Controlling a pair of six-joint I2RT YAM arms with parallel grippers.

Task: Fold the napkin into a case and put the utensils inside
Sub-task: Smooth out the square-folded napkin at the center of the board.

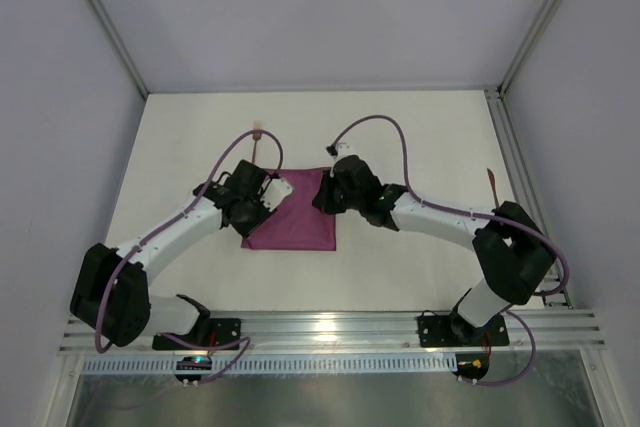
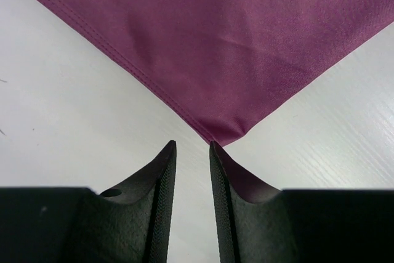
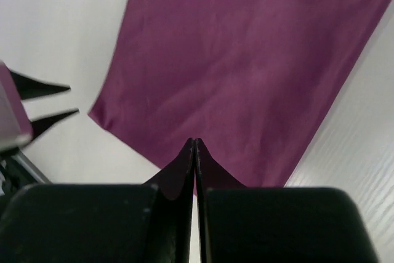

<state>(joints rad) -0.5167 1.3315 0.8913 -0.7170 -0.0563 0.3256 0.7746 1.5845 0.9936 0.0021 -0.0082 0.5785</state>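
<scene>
The magenta-purple napkin point(image 1: 298, 212) lies flat on the white table between the two arms. My left gripper point(image 1: 263, 193) sits at its near left corner. In the left wrist view the jaws point(image 2: 192, 146) stand a little apart with nothing between them, and the napkin corner point(image 2: 218, 133) is just ahead of the tips. My right gripper point(image 1: 330, 193) is at the far right edge. Its jaws point(image 3: 195, 142) are shut above the cloth point(image 3: 246, 72), which lies unlifted. The fork point(image 1: 258, 137) with its pale head lies beyond the left gripper. The other copper utensil point(image 1: 492, 185) lies far right.
The left gripper's open fingertips point(image 3: 46, 89) show at the left of the right wrist view. Grey walls and metal frame posts enclose the table point(image 1: 420, 147). A rail point(image 1: 330, 327) runs along the near edge by the arm bases.
</scene>
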